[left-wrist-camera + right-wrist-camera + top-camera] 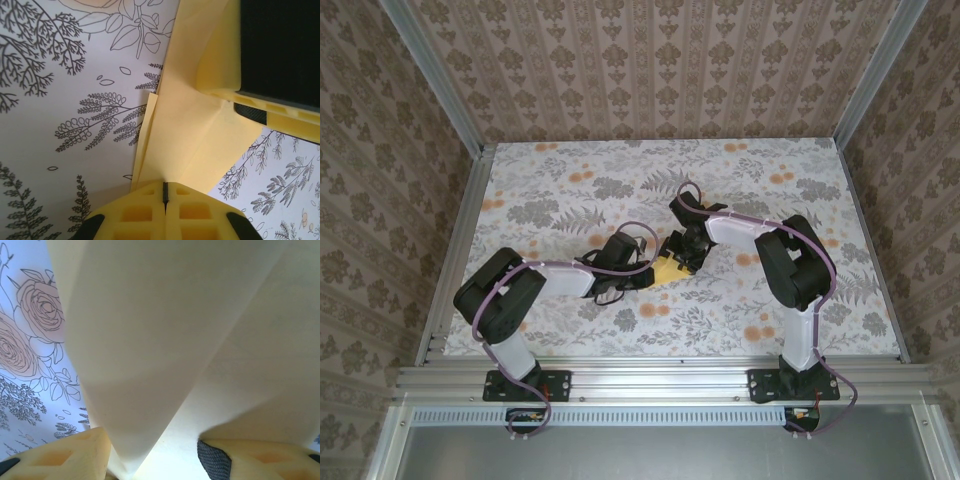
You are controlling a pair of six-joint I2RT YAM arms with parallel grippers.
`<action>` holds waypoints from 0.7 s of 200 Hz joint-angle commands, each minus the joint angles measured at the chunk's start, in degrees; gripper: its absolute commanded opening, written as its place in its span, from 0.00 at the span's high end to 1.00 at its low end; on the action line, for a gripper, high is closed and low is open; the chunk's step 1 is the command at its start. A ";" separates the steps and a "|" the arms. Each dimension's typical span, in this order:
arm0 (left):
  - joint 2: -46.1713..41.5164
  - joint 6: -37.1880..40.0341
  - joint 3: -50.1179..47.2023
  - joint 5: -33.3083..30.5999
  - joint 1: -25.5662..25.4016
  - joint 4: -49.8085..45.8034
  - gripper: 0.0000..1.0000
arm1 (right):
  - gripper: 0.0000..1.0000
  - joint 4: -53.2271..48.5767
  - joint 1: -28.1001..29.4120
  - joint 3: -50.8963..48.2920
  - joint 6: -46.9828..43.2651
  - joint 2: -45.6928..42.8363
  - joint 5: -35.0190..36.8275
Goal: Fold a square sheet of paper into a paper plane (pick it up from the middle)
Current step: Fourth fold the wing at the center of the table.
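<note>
Near the centre of the top view, the yellow sheet of paper (667, 271) lay on the table (560, 170), mostly hidden by both arms. The left tool (165, 192) was pinched closed on its edge. The right tool (155, 462) stood open, a fold of the sheet between its cut-off fingers.

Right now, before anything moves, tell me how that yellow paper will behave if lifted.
Likely floppy: the yellow paper bends and tents between its creases where the left hand pinches it. Probably very light, being a thin folded sheet, so it may slide on the smooth table. Its folds look soft and could spring open once released.
</note>
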 commanded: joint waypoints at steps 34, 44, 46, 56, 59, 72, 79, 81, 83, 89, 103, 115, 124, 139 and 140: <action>1.39 0.44 -0.21 -0.68 0.10 -2.79 0.95 | 0.40 -3.18 -1.00 -9.58 -1.30 18.25 13.11; 1.50 0.35 -0.48 -0.68 -0.03 -2.85 0.95 | 0.40 -3.45 -1.02 -9.22 -1.77 17.50 12.63; 1.56 0.33 -0.49 -0.68 -0.03 -2.91 0.95 | 0.40 -3.40 -1.02 -9.15 -1.88 17.30 12.57; 1.84 0.31 -0.58 -0.61 -0.18 -3.33 0.95 | 0.40 -3.12 -1.03 -8.97 -2.47 16.12 11.91; 1.93 0.27 -0.58 -0.52 -0.20 -3.61 0.95 | 0.39 -3.07 -1.02 -8.88 -2.74 15.64 11.65; 2.24 0.48 -0.63 -0.50 -0.42 -4.52 0.95 | 0.39 -2.49 -1.02 -8.35 -3.97 13.17 10.34; 2.45 0.45 -0.73 -0.46 -0.58 -5.01 0.95 | 0.39 -2.29 -1.10 -7.89 -4.67 11.71 9.34; 2.46 0.51 -0.75 -0.43 -0.63 -5.21 0.95 | 0.39 -2.26 -1.15 -7.85 -4.80 11.34 9.18; 2.57 0.52 -0.76 -0.38 -0.68 -5.35 0.95 | 0.39 -2.15 -1.12 -7.73 -5.03 10.80 8.85; 2.70 0.57 -0.93 -0.33 -0.88 -5.82 0.95 | 0.39 -1.77 -1.09 -7.27 -5.76 9.04 8.08; 3.11 0.71 -1.55 -0.24 -1.31 -6.63 0.95 | 0.37 -1.16 -1.11 -6.35 -7.26 4.76 6.73; 3.42 0.62 -2.09 -0.08 -1.52 -6.89 0.96 | 0.36 0.05 -1.15 -5.66 -8.67 1.13 5.45; 3.73 0.62 -2.42 0.02 -1.65 -7.04 0.97 | 0.35 1.52 -1.20 -5.27 -9.70 -1.48 4.33; 4.12 0.71 -2.86 0.02 -1.80 -7.26 0.98 | 0.33 3.56 -1.27 -4.91 -11.82 -5.31 1.95; 4.13 0.71 -2.86 0.02 -1.84 -7.25 0.98 | 0.33 3.65 -1.28 -4.91 -11.98 -5.56 1.80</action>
